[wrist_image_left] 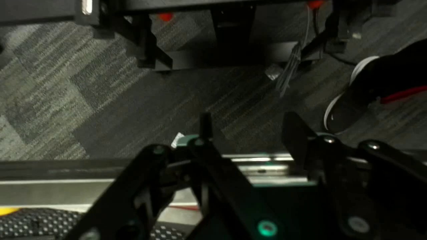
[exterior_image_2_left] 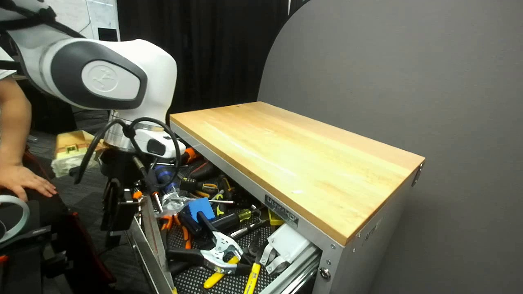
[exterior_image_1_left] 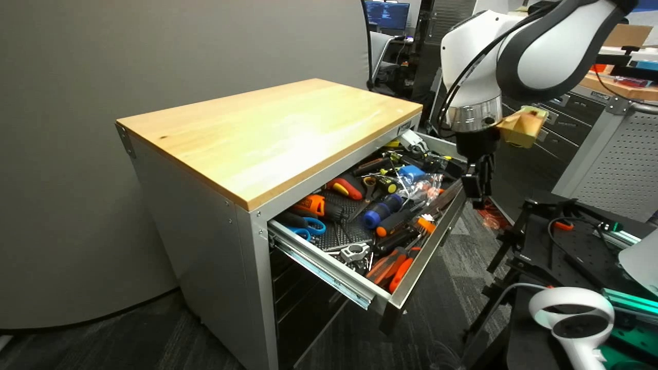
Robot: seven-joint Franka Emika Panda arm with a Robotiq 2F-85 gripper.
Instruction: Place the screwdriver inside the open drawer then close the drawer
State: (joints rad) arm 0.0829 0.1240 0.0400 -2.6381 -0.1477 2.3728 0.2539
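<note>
The grey-fronted drawer (exterior_image_1_left: 418,265) stands pulled out under the cabinet's wooden top and holds many tools. It also shows in an exterior view (exterior_image_2_left: 148,255) and, as a pale rim, in the wrist view (wrist_image_left: 50,193). A stubby black tool with a yellow mark, seemingly the screwdriver (exterior_image_1_left: 386,184), lies inside among other tools; it also shows in an exterior view (exterior_image_2_left: 193,185). My gripper (wrist_image_left: 249,131) is open, with nothing between its fingers. In both exterior views the gripper (exterior_image_1_left: 479,189) (exterior_image_2_left: 116,216) points down at the drawer's front edge, outside it, away from the screwdriver.
The wooden cabinet top (exterior_image_1_left: 288,139) overhangs the drawer's back. A black stand with a white controller (exterior_image_1_left: 576,313) is in front of the drawer. A person's hand (exterior_image_2_left: 24,181) rests near the arm, and a shoe (wrist_image_left: 350,110) is on the floor.
</note>
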